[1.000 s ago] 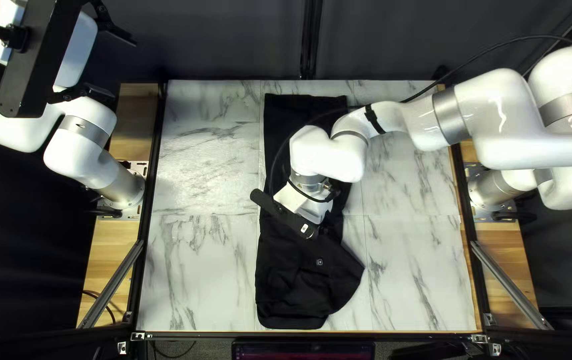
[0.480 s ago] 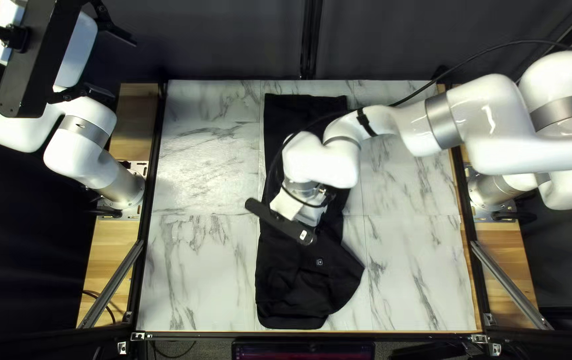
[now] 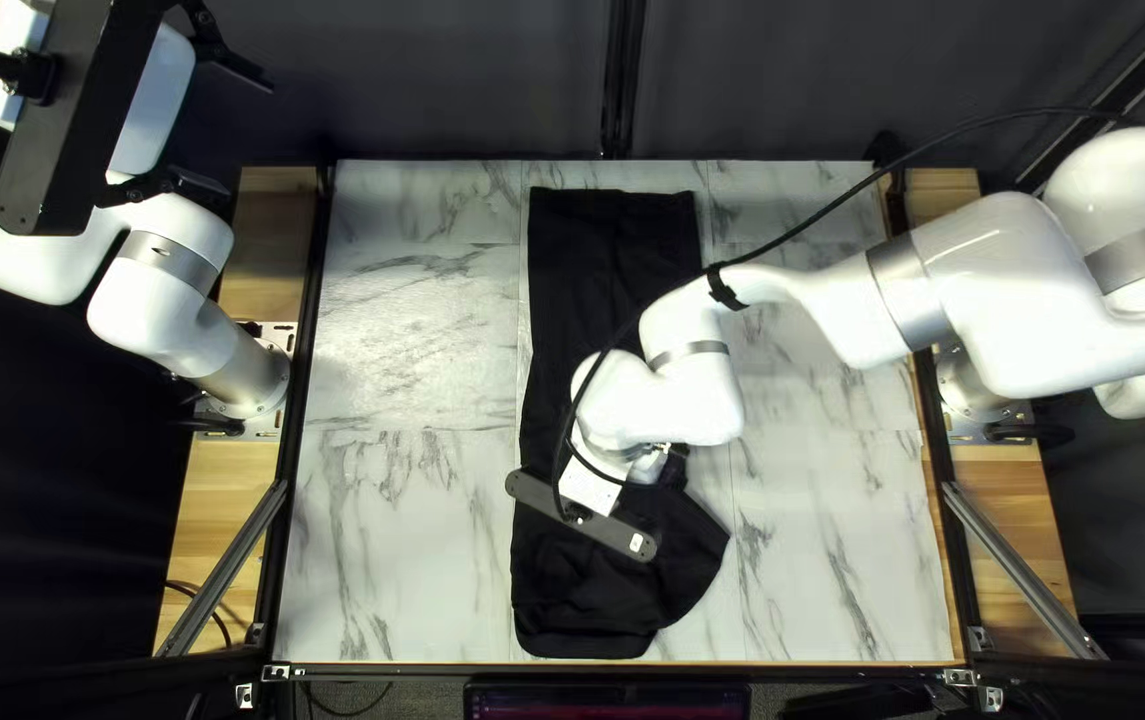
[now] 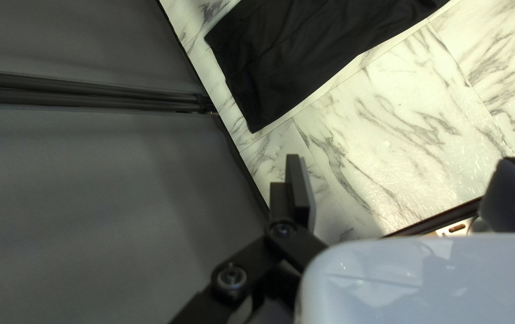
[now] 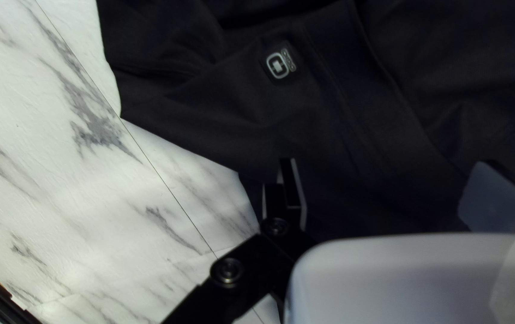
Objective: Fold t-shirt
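Count first: you have one black t-shirt (image 3: pixel 610 267), one marble-patterned worktop (image 3: pixel 399 400), two arms and two grippers. One small badge (image 5: pixel 278 65) shows on the cloth.

T-shirt lies on the worktop, from upper centre to lower centre of the top left view. Your right arm (image 3: pixel 1019 274) reaches in from the right of that view, and your right gripper (image 3: pixel 595 488) hangs over the shirt's nearer half, partly hiding it. Right wrist view: cloth beneath and ahead of the gripper, badge ahead of the fingers, bare marble out beside one finger. Fingers spread well apart, nothing held; can't tell whether the tips touch fabric.

Your left gripper (image 3: pixel 245 138) is at the upper left of the top left view, off to the shirt's side. Left wrist view: fingers parted, nothing held, the shirt's far end well ahead of them.

Long axis runs far edge to near edge, roughly upright in the top left view. Squared-off end points to the top; rounded, bunched end to the bottom. One pointed corner juts right, lower down. Collar end: can't tell.
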Tool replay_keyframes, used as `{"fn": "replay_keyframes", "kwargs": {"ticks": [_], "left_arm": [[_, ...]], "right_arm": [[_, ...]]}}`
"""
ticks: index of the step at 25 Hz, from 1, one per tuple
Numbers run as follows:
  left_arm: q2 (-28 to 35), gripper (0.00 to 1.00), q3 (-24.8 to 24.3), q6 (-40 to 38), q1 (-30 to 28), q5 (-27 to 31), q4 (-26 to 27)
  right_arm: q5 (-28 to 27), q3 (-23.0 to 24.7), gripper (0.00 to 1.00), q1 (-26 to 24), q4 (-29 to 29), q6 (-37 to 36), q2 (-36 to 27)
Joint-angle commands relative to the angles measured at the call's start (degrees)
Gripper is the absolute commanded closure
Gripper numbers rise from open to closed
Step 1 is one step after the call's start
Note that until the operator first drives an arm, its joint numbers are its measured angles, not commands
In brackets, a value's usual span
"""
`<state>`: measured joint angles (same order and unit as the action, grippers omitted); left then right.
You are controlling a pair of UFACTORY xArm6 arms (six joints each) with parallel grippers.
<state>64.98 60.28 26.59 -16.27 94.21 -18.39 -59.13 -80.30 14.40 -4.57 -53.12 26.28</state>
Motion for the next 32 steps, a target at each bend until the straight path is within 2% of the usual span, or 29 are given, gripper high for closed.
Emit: {"fn": "replay_keyframes", "kwargs": {"ticks": [1,2,7,11,22,25,28,32], "left_arm": [[0.0,0.00,0.0,0.0,0.0,0.0,0.0],[0.0,0.00,0.0,0.0,0.0,0.0,0.0],[0.0,0.00,0.0,0.0,0.0,0.0,0.0],[0.0,0.00,0.0,0.0,0.0,0.0,0.0],[0.0,0.00,0.0,0.0,0.0,0.0,0.0],[0.0,0.00,0.0,0.0,0.0,0.0,0.0],[0.0,0.00,0.0,0.0,0.0,0.0,0.0],[0.0,0.00,0.0,0.0,0.0,0.0,0.0]], "right_arm": [[-5.5,-0.8,0.00,-2.4,1.9,-2.8,-0.2],[-6.0,-0.7,0.00,-2.7,2.2,-2.6,-0.4],[-8.2,9.3,0.00,-6.9,7.3,5.2,-9.5],[-7.7,16.2,0.00,-8.9,12.9,9.7,-15.6],[-7.5,16.7,0.00,-8.9,13.3,9.6,-15.8],[-4.3,20.9,0.00,-14.2,14.4,2.4,-18.1],[3.3,26.4,0.00,-20.6,20.4,-4.6,-18.9],[9.0,27.5,0.00,-27.4,24.7,-12.0,-17.9]]}}
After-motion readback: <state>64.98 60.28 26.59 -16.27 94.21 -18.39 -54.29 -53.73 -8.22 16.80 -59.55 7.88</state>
